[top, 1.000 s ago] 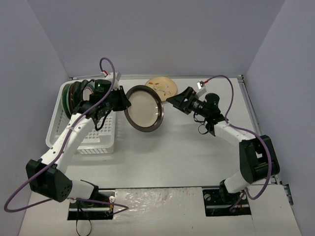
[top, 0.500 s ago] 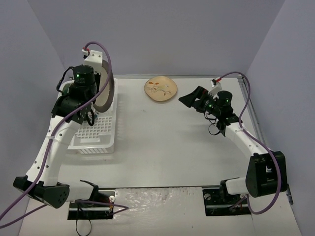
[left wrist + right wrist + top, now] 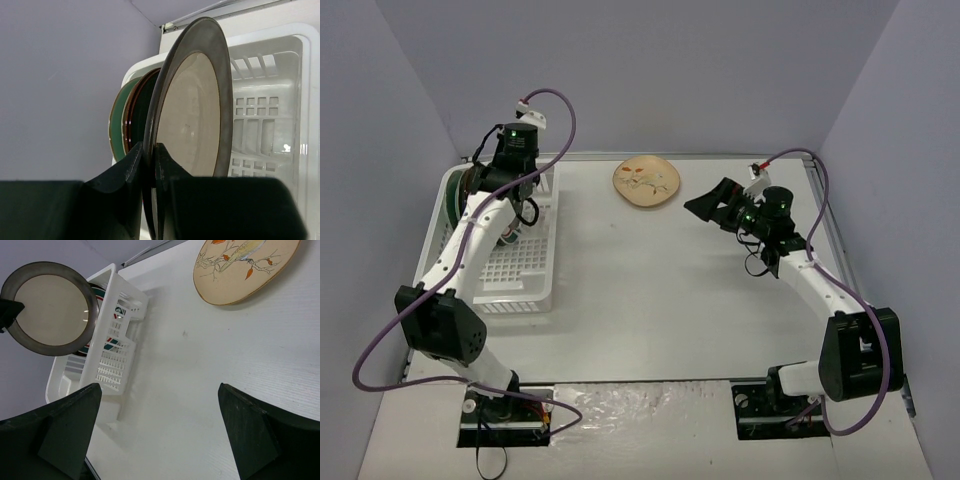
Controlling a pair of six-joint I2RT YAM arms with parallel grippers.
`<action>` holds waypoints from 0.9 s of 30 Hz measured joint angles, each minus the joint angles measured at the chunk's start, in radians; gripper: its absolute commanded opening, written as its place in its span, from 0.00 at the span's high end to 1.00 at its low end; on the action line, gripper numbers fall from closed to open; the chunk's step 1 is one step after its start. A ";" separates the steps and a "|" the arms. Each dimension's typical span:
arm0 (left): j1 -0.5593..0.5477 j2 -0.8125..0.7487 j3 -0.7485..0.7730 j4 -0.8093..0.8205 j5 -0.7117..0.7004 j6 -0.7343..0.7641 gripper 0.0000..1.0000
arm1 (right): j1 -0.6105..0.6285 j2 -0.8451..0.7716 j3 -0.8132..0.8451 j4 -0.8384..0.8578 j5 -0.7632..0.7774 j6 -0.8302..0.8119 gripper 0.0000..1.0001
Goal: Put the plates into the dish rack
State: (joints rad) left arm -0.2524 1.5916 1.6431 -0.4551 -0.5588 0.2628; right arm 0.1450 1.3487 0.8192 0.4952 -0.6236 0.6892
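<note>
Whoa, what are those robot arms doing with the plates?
They are loading plates into the white dish rack. The left pincer is shut on the rim of a dark-rimmed beige plate, holding it upright over the rack beside other plates standing there. The right pincer is open, hovering above the table near the tan floral plate lying flat.

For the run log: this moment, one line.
left gripper: shut on beige plate over dish rack | right gripper: open | tan floral plate: on table
</note>
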 measured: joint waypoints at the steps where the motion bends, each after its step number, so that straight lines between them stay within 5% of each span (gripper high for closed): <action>1: 0.006 0.014 -0.009 0.015 0.000 0.001 1.00 | -0.001 0.000 -0.001 0.000 -0.002 -0.002 0.00; 22: 0.071 0.092 -0.179 0.161 0.042 -0.031 1.00 | -0.022 0.000 -0.048 0.001 -0.035 -0.007 0.00; 27: 0.074 0.092 -0.198 0.172 0.062 -0.043 0.81 | -0.022 0.000 -0.058 0.008 -0.037 -0.006 0.00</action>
State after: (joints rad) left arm -0.1785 1.6833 1.4449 -0.2833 -0.4969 0.2196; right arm 0.1230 1.3490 0.7616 0.5033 -0.6609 0.6833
